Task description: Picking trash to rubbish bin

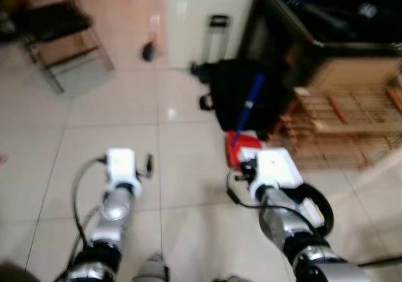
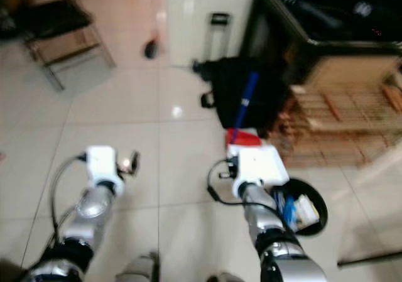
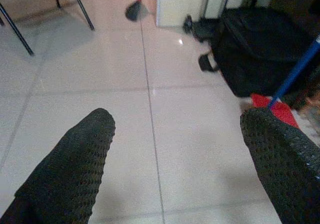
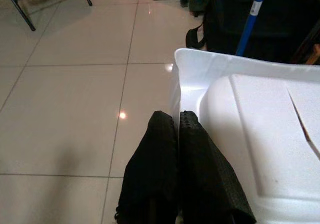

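Figure: carrying stage of the trash task, seen from the robot's head and wrists. The right hand [image 4: 177, 129] has its two black fingers pressed narrow together at the edge of a white foam container [image 4: 260, 134], which it appears to grip by the rim; the container juts out to the right of the fingers, in contact with them. The black round rubbish bin [image 2: 308, 206] stands on the tiled floor [image 1: 125, 119] just right of the right forearm, near the robot, already holding some scraps. To do this step well, the arm should probably swing the container rightward until it is wholly over the bin's mouth before the fingers part, since a broad light piece held by one edge may tip or catch the rim. The left hand [image 3: 175, 149] is spread wide and empty, over bare floor on the left. Farther off stand a black bag [image 1: 242, 93], a blue-handled red dustpan [image 1: 242, 144] and a wooden crate [image 1: 348, 128].
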